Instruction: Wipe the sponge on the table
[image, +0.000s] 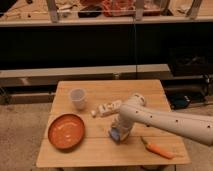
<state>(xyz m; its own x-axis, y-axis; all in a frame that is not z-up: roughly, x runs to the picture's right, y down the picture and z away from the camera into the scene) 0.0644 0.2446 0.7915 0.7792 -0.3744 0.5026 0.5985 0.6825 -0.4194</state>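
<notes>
Reaching in over the desk (102, 92), you had your hand (120, 131) part open over the sponge (115, 136), which sat directly under it and flat on the planks, the white carton (107, 108) just behind it, the orange plate (50, 133) and the carrot (159, 149) off to either side.

white claw (120, 129) on light-blue sponge (115, 135); pale table (131, 90)

Gripper (119, 130) over the table (100, 151), front middle.
Sponge (115, 135) beneath it; plate (66, 131) left, carrot (157, 148) right, carton (107, 108) and cup (77, 98) behind.
</notes>
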